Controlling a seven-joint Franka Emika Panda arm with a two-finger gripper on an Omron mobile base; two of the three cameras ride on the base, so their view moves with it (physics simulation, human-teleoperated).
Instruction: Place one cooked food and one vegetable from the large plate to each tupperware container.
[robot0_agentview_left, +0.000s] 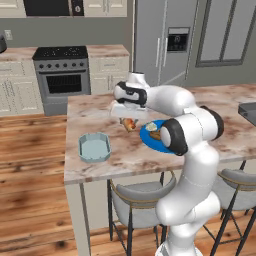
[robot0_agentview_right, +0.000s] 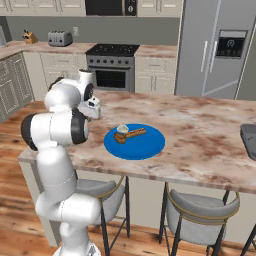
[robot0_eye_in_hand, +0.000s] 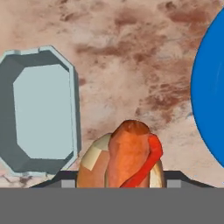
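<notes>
- Hot dog (robot0_eye_in_hand: 127, 157), a sausage in a bun with a red stripe of sauce, sat clamped in your gripper (robot0_agentview_left: 129, 121), above the marble counter (robot0_agentview_left: 125, 150) and between the pale blue-grey tub (robot0_agentview_left: 94, 147) and the large plate (robot0_agentview_left: 150, 142).
- Your hand view looked down past the hot dog: the pale tub (robot0_eye_in_hand: 39, 111) lay to its left with nothing in it, and the edge of the blue plate (robot0_eye_in_hand: 210, 92) curved in at the right, with bare counter between them.
- On the plate (robot0_agentview_right: 145, 145), from the right base view, you could see a brown piece of cooked food (robot0_agentview_right: 129, 135) and a small pale item (robot0_agentview_right: 122, 129) just beside it; what that pale item was could not be told.
- The dark grey tub (robot0_agentview_right: 248, 137) lay at the far right edge of the counter, well apart from the plate.
- Grey-seated stools (robot0_agentview_right: 192, 210) stood under the counter's near edge.
- Behind the counter you had the range (robot0_agentview_left: 62, 75) and the steel fridge (robot0_agentview_left: 162, 40).
</notes>
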